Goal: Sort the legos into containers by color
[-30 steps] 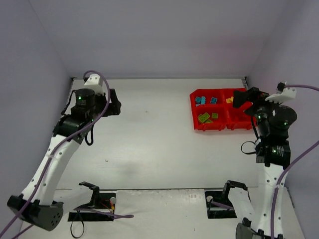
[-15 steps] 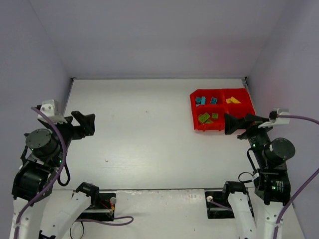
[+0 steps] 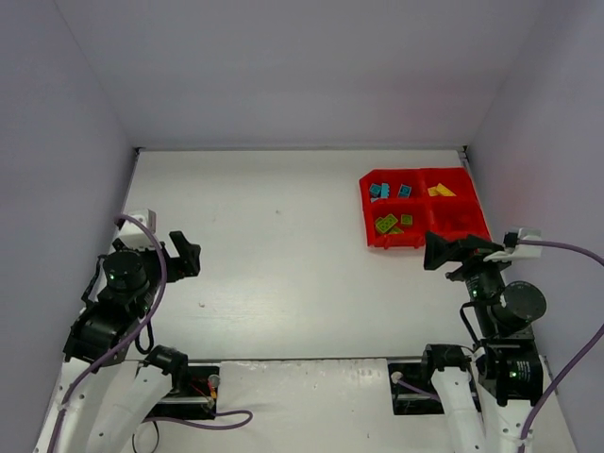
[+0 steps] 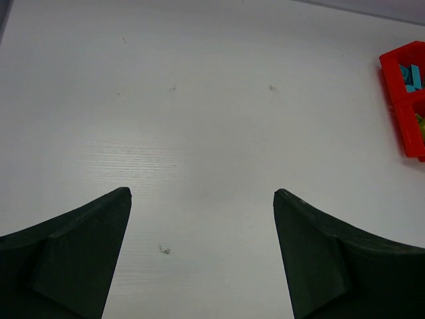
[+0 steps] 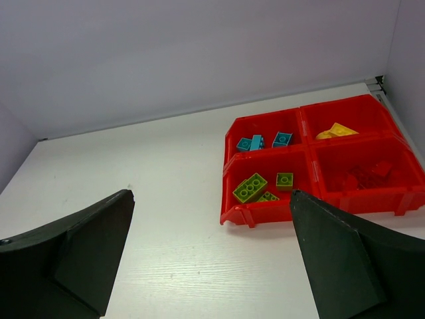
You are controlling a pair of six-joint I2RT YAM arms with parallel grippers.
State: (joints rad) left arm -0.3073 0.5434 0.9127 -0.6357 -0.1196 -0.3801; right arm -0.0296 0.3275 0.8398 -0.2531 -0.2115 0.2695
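White table (image 3: 283,255), lilac walls (image 3: 283,75), red tray (image 3: 396,241)

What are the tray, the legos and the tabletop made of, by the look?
Tray: likely moulded plastic, slightly glossy; uniform red, thin walls, soft sheen on the rims.
Legos: hard plastic, smooth; crisp edges and moulded studs.
Tabletop: probably painted or laminated board, matte white; faint horizontal grain lines, no glare.
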